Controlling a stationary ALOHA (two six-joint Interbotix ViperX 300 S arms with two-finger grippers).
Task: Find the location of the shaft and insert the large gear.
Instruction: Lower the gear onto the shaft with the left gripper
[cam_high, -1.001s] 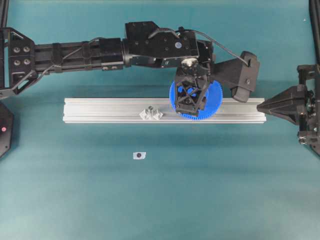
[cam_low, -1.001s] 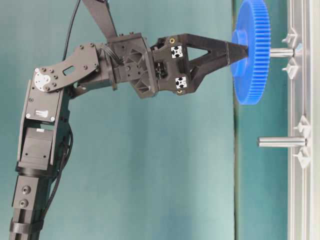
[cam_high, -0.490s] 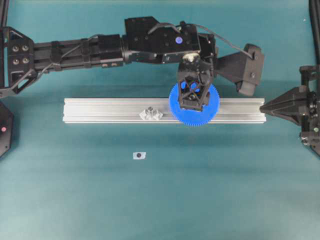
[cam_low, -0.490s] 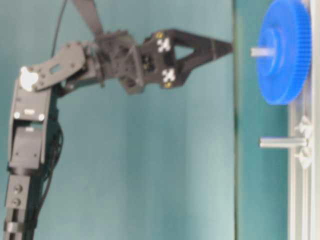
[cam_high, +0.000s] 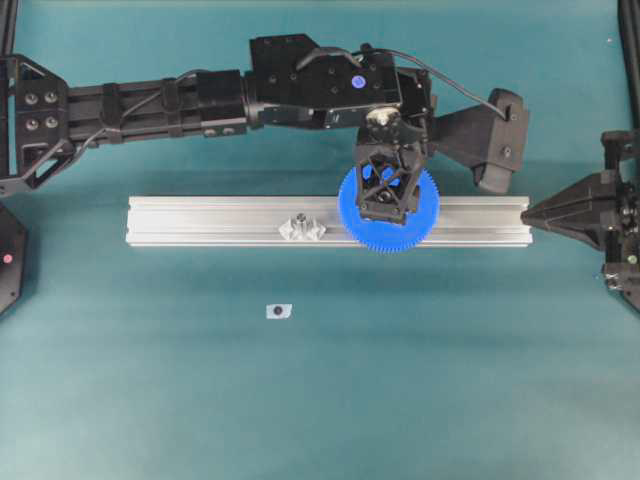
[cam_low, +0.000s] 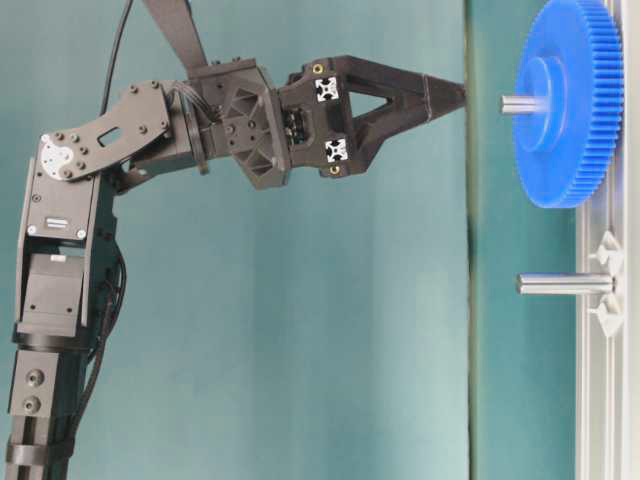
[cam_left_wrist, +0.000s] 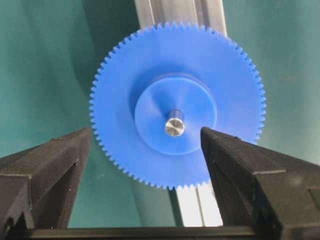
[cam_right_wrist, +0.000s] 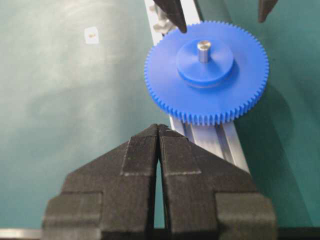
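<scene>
Gear (cam_left_wrist: 177, 105) sits on shaft (cam_left_wrist: 174, 123); left claw (cam_left_wrist: 145, 150) gapes.

A plain teal mat (cam_high: 420, 400) covers the whole table, evenly lit with soft shadows; in the table-level view a teal backdrop (cam_low: 300, 350) of like colour fills the rear

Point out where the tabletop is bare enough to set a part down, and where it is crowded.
Free: the mat below the aluminium rail, around the small tag. Also bare: the strip above the left arm. Crowded: the rail's right half, where the left gripper hovers open over the large gear on its shaft.
</scene>
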